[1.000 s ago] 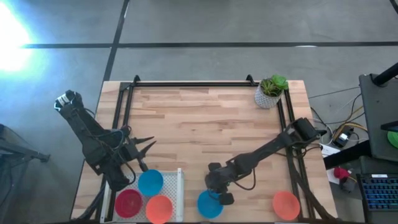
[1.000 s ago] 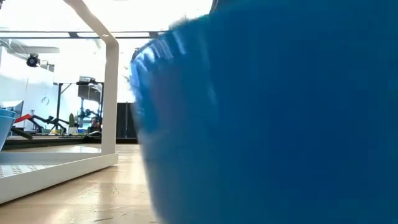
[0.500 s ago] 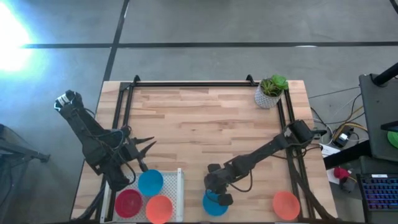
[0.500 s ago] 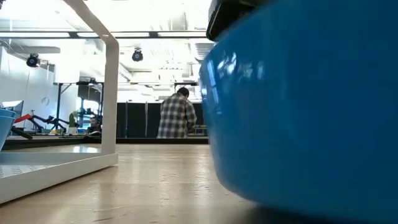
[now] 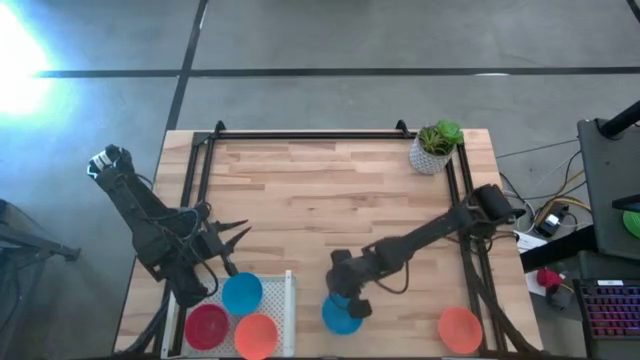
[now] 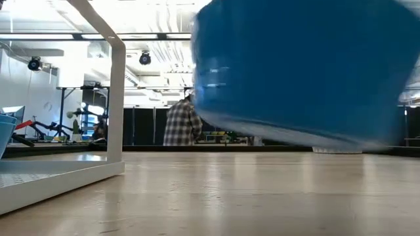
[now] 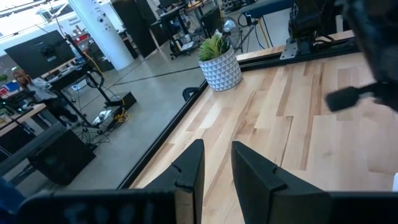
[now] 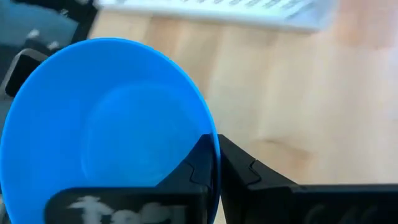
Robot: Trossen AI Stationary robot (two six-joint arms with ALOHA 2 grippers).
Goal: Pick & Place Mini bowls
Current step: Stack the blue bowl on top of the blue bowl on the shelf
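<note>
My right gripper [image 5: 346, 299] is shut on a blue mini bowl [image 5: 341, 316] near the table's near edge; in the low view the bowl [image 6: 302, 72] hangs above the wood. A white rack [image 5: 288, 300] at the near left holds a blue bowl [image 5: 242, 293], a red bowl [image 5: 207, 325] and an orange bowl [image 5: 257, 335]. Another orange bowl [image 5: 460, 330] sits on the table at the near right. My left gripper [image 5: 234, 236] waits open just beyond the rack. My right gripper pinches the blue bowl's rim [image 8: 215, 148], one finger [image 8: 198, 165] inside the bowl and the other [image 8: 245, 173] outside its wall. The fingers come from above, slanting toward the near edge. The bowl is lifted clear of the table, slightly tilted.
A white pot with a green plant [image 5: 435, 147] stands at the far right corner. Black rails [image 5: 300, 135] frame the table's far, left and right sides. The white rack's upright frame [image 6: 117, 98] rises left of the lifted bowl. A person [image 6: 182, 121] stands in the room beyond.
My right gripper has risen with the blue bowl and drawn slightly away from the near edge. The bowl, which rested on the table half a second ago, now hangs clear of the wood.
</note>
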